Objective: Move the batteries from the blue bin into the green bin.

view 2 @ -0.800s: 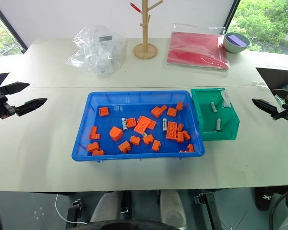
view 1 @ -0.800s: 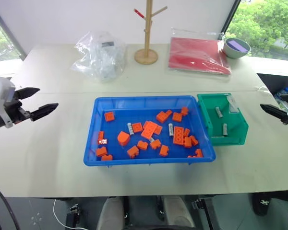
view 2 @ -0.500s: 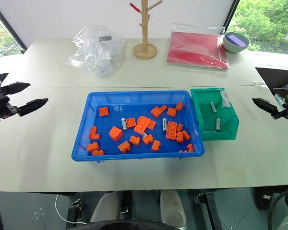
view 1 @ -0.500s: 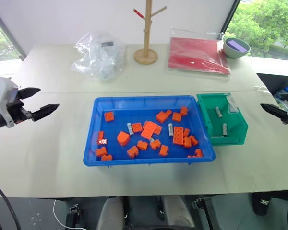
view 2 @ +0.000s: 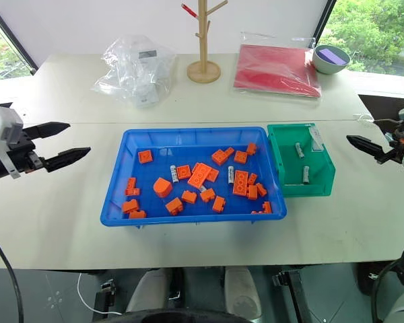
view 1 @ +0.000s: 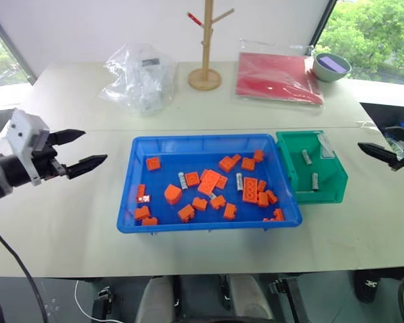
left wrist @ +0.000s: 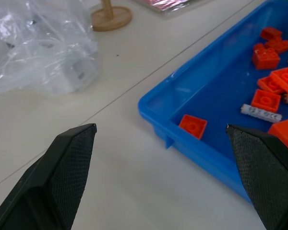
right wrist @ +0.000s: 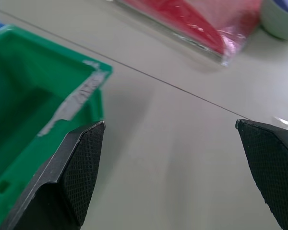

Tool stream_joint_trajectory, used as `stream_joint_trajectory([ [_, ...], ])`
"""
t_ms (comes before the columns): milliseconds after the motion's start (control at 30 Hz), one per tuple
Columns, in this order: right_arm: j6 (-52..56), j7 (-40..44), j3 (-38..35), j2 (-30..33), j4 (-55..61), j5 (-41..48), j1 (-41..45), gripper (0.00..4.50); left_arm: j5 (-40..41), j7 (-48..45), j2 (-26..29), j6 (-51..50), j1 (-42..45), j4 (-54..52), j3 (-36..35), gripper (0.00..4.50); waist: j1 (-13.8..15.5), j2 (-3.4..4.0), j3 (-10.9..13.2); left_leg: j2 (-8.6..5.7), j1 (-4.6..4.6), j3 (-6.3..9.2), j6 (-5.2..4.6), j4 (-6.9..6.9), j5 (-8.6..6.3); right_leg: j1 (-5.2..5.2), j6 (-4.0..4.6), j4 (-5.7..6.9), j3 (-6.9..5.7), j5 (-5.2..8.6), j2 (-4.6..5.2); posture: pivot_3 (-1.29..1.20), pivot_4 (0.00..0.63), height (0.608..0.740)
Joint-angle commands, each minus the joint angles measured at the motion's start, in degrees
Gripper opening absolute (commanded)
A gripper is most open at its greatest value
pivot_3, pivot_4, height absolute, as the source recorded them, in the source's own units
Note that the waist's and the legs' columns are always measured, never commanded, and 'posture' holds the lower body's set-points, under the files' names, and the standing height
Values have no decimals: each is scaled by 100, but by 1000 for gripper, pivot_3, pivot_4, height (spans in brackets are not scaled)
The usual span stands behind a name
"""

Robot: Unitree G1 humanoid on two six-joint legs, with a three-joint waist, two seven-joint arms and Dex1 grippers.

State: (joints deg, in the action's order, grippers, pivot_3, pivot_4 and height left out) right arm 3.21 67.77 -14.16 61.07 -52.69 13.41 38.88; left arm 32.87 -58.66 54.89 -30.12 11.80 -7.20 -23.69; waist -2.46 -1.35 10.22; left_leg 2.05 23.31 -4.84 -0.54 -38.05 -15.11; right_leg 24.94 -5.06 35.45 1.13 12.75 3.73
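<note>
Head views: left gripper (view 1: 81,149) hangs empty, jaws apart, just left of the blue bin (view 1: 130,226); three batteries (view 1: 182,180) lie among orange bricks (view 1: 250,190) inside it, two more already in the green bin (view 1: 337,192) touching its right side. Left wrist view: fingers (left wrist: 69,163) wide apart facing the blue bin's near corner, so this looks like the approach for the next pick, which calls for reaching in over the rim. Right wrist view: right gripper (right wrist: 175,163) jaws apart, empty, beyond the green bin's far side from the blue bin.

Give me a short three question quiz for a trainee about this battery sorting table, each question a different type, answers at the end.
1. True or false: the green bin already holds batteries.
2. Multiple choice: on which side of the blue bin does the green bin stand, as the robot sees it? A) left B) right C) behind
3. Fill in: the left tool has its fingers ____ and holds nothing.

Key: 1 true, two lie on its floor. 2 B, against the blue bin's right end. 3 open; it hangs over the table left of the blue bin, where at least two batteries lie among orange bricks.
</note>
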Motion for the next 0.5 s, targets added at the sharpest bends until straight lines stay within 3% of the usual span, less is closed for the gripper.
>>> stream_joint_trajectory([
  [33, 488, 513, 141, 81, 945, 225, 461, 4498, 494, -209, 196, -414, 217, -478, -9, 4500, -11, 7, 4, 0, 0, 0, 0, -1, 0, 1, 0, 1, 0, 0, -1, 0, 150, 736],
  [167, 1201, 1259, 853, -314, 2410, 423, 919, 4498, 832, -853, 478, -678, 311, -964, 375, 4500, -30, 9, 5, -2, 0, -1, 0, -2, 0, 8, -3, 10, 3, -2, -12, 0, 150, 736],
  [267, 1738, 1372, 1556, -985, 3427, 437, 1415, 4498, 610, -1424, 742, -377, 140, -1191, 754, 4500, -55, 11, 6, 1, -1, -1, 0, 1, 0, 17, -7, 24, 2, -4, -18, 0, 150, 736],
  [500, 2063, 1237, 2970, -2601, 3582, -138, 2279, 4498, 521, -1668, 775, -297, 519, -1041, 1141, 4500, 83, 10, 9, -6, 19, -1, 10, -8, 6, 47, 13, 70, -11, 7, -18, 0, 150, 736],
])
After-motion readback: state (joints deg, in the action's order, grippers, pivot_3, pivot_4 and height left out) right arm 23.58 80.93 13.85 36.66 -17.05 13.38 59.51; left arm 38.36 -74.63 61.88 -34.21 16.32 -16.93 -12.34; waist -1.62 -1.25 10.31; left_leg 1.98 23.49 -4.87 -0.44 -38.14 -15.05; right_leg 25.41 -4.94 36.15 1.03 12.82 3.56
